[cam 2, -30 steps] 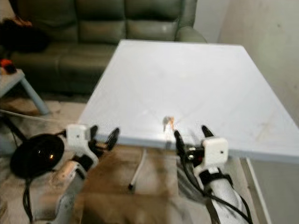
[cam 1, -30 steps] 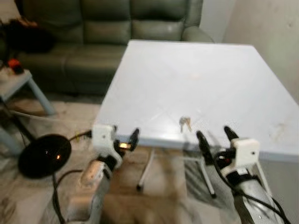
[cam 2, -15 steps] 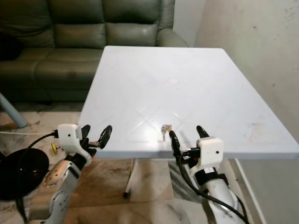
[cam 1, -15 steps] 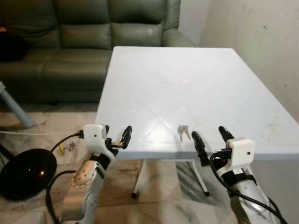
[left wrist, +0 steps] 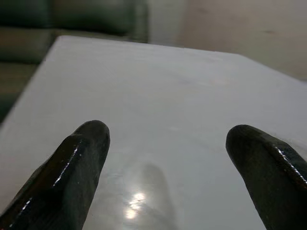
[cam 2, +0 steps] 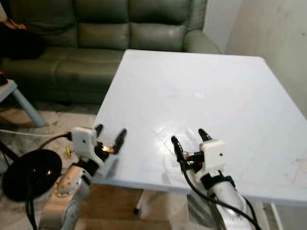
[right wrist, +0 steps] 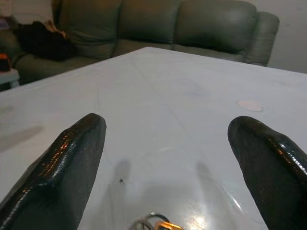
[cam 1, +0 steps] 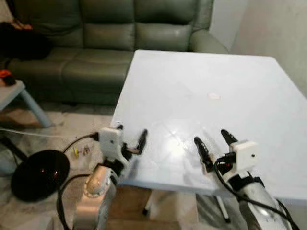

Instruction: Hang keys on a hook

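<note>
Keys (right wrist: 154, 223) on table (cam 1: 230, 86) near its front edge, between right gripper (cam 1: 214, 143) fingers, untouched. Both grippers' fingers apart; left gripper (cam 1: 130, 139) at front-left corner.

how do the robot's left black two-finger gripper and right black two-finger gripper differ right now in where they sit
The left black two-finger gripper sits at the white table's near left corner, while the right black two-finger gripper sits over the tabletop nearer the middle of the front edge. The right gripper has the small bunch of keys just below its fingers; the left has bare tabletop ahead. Both are open and hold nothing.
</note>
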Controlling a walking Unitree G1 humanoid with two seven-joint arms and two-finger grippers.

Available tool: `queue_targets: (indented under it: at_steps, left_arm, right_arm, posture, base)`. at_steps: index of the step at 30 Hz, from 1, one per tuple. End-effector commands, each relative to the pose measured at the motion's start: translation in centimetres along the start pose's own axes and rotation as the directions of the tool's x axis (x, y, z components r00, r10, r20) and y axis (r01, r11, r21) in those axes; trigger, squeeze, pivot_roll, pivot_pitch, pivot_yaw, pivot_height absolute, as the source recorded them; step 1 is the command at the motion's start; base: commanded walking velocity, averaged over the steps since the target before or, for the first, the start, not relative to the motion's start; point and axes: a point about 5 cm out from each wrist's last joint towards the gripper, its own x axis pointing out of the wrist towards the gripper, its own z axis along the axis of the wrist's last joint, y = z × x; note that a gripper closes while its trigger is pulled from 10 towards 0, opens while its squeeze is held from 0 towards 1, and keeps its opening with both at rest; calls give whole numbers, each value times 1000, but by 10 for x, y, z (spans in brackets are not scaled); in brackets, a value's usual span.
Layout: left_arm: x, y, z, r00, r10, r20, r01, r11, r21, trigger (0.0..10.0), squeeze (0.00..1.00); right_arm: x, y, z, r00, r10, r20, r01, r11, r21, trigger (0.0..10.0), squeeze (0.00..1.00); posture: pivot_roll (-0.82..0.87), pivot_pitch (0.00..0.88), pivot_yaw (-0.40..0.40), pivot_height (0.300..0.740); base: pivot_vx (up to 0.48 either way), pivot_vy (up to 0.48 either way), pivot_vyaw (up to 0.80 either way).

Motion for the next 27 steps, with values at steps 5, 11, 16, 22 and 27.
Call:
queue_targets:
  at_steps: [5, 11, 16, 22, 27]
  left_arm:
    - [-11, -3, -5, 998, -62, 9, 61, 998, 16, 10000, 0]
    - [-15, -11, -12, 995, -98, -15, 98, 995, 17, 10000, 0]
    - [-16, -19, -15, 988, -154, -25, 155, 988, 9, 10000, 0]
    - [-17, -24, -15, 984, -179, -22, 179, 984, 15, 10000, 0]
    - [-16, -24, -13, 982, -185, -19, 186, 982, 15, 10000, 0]
  right_arm:
    - [4, -2, 0, 993, 110, -34, -111, 993, -36, 10000, 0]
    - [11, -4, 2, 981, 178, -73, -181, 982, -50, 10000, 0]
    - [17, -6, 1, 977, 184, -106, -188, 982, -32, 10000, 0]
    - [10, -20, -26, 956, 121, -268, -111, 992, 53, 10000, 0]
    - [-3, -24, -37, 954, 150, -261, -150, 988, 21, 10000, 0]
  posture:
    - [94, 76, -15, 740]
    - [100, 79, -22, 740]
    - [104, 81, -26, 740]
    - [109, 80, -31, 740]
    - [107, 80, -30, 740]
  base:
    - [0, 0, 0]
    - [0, 0, 0]
    - [0, 0, 0]
    - [0, 0, 0]
    - [0, 0, 0]
